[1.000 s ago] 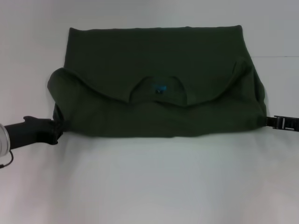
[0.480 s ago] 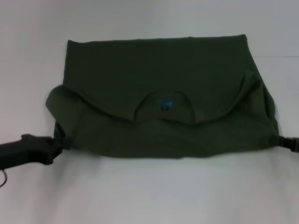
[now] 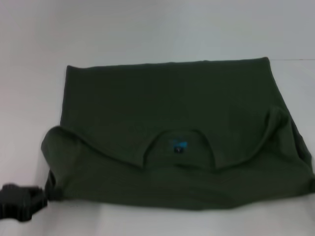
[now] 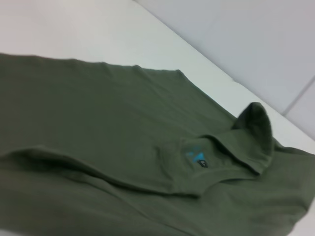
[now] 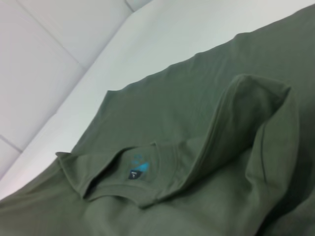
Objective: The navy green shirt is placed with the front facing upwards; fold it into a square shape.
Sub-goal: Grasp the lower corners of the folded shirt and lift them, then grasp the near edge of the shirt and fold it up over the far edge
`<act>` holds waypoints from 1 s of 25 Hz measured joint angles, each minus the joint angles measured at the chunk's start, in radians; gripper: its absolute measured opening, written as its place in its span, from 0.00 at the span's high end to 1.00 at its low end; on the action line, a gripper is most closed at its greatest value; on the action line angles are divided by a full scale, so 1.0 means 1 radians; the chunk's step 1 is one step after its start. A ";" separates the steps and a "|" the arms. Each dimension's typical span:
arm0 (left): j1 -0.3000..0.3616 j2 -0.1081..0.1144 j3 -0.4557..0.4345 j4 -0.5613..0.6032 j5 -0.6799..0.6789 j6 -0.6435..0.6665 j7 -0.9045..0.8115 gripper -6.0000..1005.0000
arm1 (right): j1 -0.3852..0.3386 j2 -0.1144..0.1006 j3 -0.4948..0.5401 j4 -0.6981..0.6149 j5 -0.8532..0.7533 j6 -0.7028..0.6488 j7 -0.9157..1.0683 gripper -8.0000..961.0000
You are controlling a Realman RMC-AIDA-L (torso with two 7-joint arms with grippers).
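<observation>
The navy green shirt (image 3: pixel 167 108) lies on the white table, with its near part folded up over the body so the collar and blue neck label (image 3: pixel 178 146) face up. My left gripper (image 3: pixel 48 191) is at the shirt's near-left corner, pinching the cloth edge. The right gripper is out of the head view past the right edge. The left wrist view shows the shirt (image 4: pixel 98 113) and its label (image 4: pixel 197 158). From the right wrist, the shirt (image 5: pixel 197 113), the label (image 5: pixel 138 169) and a raised sleeve fold (image 5: pixel 256 98) show. No print is visible.
The white table (image 3: pixel 147 29) stretches beyond the shirt's far edge. A seam line (image 3: pixel 295 60) runs at the far right. A narrow strip of table (image 3: pixel 147 223) lies between the shirt and the near edge of the view.
The whole shirt has slid toward me, and both grippers moved the same way at its near corners. The right gripper has left the head view.
</observation>
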 joint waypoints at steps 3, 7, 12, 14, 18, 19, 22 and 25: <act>0.009 0.000 -0.019 0.001 0.037 0.056 -0.001 0.98 | -0.040 -0.004 0.011 -0.002 0.000 -0.044 -0.029 0.98; 0.013 0.003 -0.049 0.003 0.086 0.135 -0.001 0.98 | -0.088 -0.008 0.014 -0.003 -0.002 -0.104 -0.083 0.98; 0.019 0.005 -0.071 0.003 0.137 0.183 -0.001 0.97 | -0.133 -0.011 0.024 -0.003 -0.004 -0.117 -0.100 0.98; 0.023 0.005 -0.073 0.003 0.146 0.192 -0.001 0.96 | -0.145 -0.014 0.030 -0.003 -0.004 -0.122 -0.106 0.98; 0.025 0.005 -0.074 0.004 0.150 0.207 -0.008 0.95 | -0.157 -0.017 0.039 -0.002 -0.005 -0.127 -0.110 0.98; 0.026 0.005 -0.074 0.004 0.150 0.208 -0.011 0.95 | -0.159 -0.018 0.041 -0.002 -0.005 -0.127 -0.111 0.98; 0.024 0.005 -0.087 0.002 0.145 0.211 -0.019 0.94 | -0.164 -0.022 0.055 -0.002 -0.005 -0.130 -0.111 0.98; -0.005 0.008 -0.117 -0.005 0.126 0.211 -0.026 0.94 | -0.154 -0.025 0.090 -0.002 -0.004 -0.147 -0.111 0.98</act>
